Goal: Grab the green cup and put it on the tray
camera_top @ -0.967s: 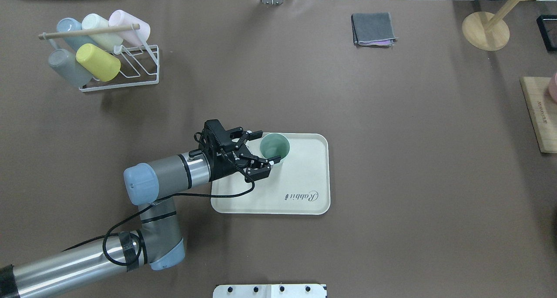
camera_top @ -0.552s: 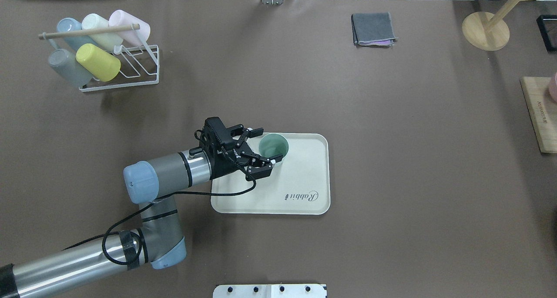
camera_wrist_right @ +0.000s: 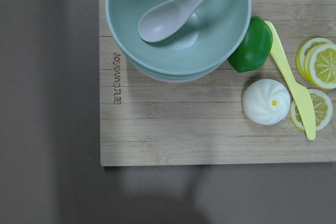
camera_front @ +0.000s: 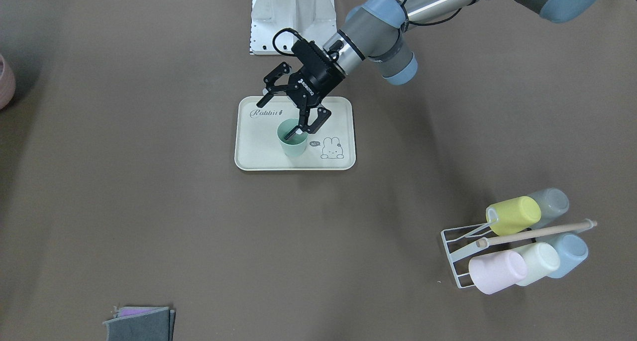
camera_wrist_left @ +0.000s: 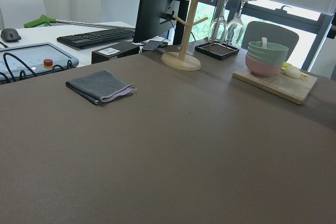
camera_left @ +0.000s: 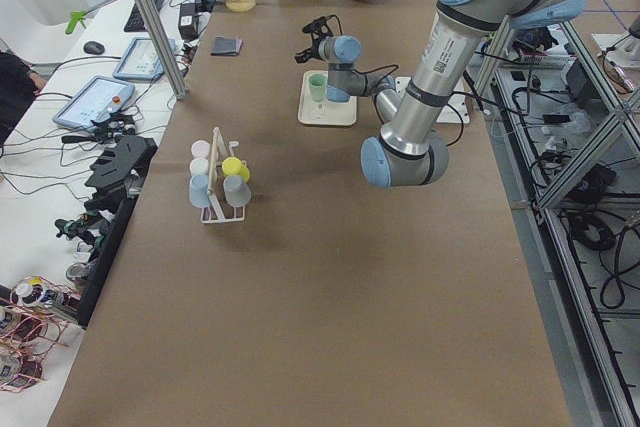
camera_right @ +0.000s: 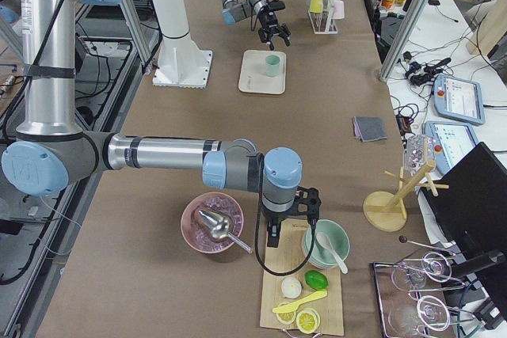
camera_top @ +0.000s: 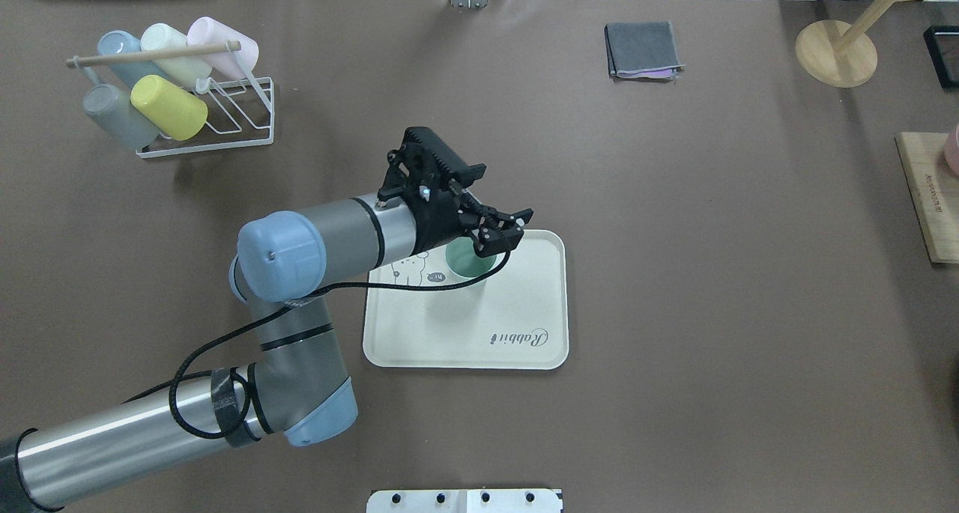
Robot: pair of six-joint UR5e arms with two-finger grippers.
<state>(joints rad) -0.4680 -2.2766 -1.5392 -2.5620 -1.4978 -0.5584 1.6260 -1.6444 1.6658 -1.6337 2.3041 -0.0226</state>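
The green cup (camera_front: 292, 141) stands upright on the cream tray (camera_front: 259, 154), near the bunny drawing. It also shows in the overhead view (camera_top: 463, 261), partly behind my left gripper (camera_top: 506, 233). The tray (camera_top: 524, 303) lies mid-table. My left gripper (camera_front: 282, 117) is open and empty, raised above the cup and not touching it. The left wrist view shows only the far table, neither cup nor fingers. My right gripper (camera_right: 290, 223) hangs over a wooden board far from the tray; it is open.
A white wire rack (camera_top: 225, 116) at the far left holds several cups, one yellow (camera_top: 168, 107). A grey cloth (camera_top: 643, 50) and a wooden stand (camera_top: 835, 52) sit at the back. The wooden board (camera_wrist_right: 173, 129) holds stacked bowls (camera_wrist_right: 178, 19), a lime and lemon slices.
My left gripper, open above the tray near the cup, has risen and swung over the cup's far side. The cup has stayed in place on the tray.
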